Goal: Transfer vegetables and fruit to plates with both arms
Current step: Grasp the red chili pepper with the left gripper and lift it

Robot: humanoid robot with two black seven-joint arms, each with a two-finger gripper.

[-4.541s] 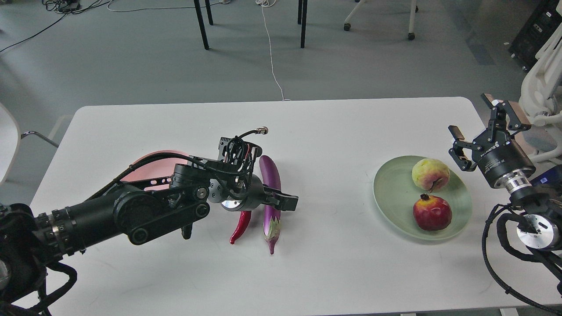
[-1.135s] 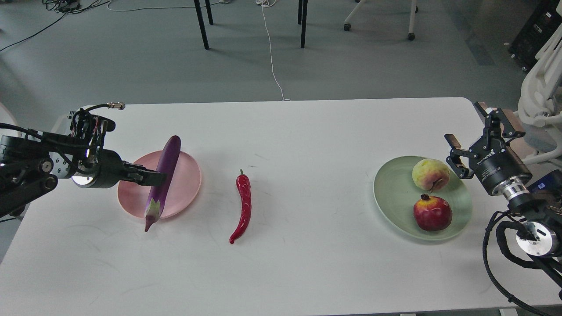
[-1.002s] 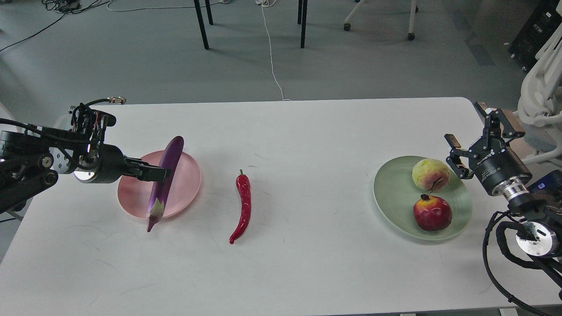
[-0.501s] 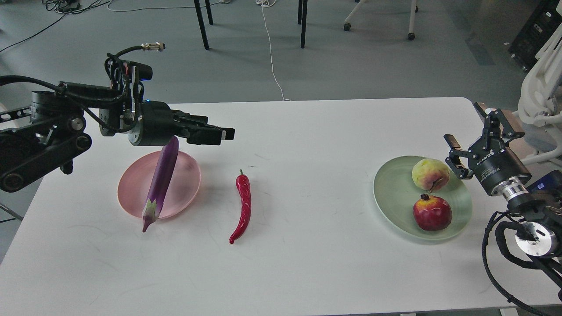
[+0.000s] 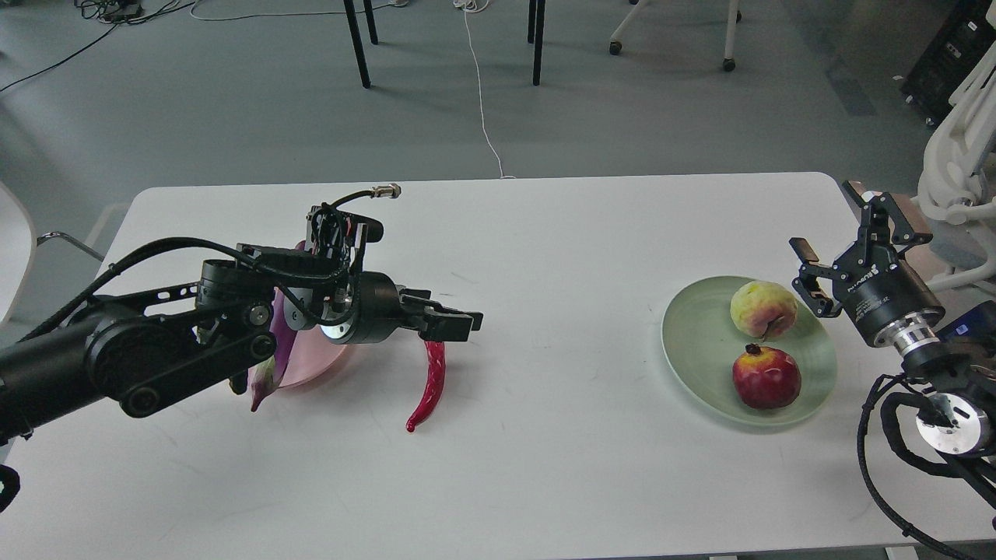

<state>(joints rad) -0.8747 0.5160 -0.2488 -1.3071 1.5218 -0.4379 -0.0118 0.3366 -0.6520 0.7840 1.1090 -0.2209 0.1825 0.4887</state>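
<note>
My left gripper point(image 5: 459, 324) reaches in from the left and hovers over the top end of the red chili pepper point(image 5: 430, 383), which lies on the table; its fingers look slightly parted with nothing between them. The purple eggplant point(image 5: 266, 379) lies across the pink plate point(image 5: 313, 365), and my left arm hides most of both. The pale green plate point(image 5: 685, 342) at the right holds the yellow-green fruit point(image 5: 762, 309) and the pomegranate point(image 5: 766, 378). My right gripper point(image 5: 825, 219) is open and empty, raised just right of the green plate.
The white table point(image 5: 545, 467) ends close to my right arm. White equipment point(image 5: 961, 155) stands past its right edge. A chair point(image 5: 15, 241) stands off the left end. Dark chair legs point(image 5: 537, 47) and a cable lie on the floor behind.
My left gripper carried the eggplant to the pink plate, let it go, rose, and has now swung right and down over the chili's top. The right arm has barely moved.
</note>
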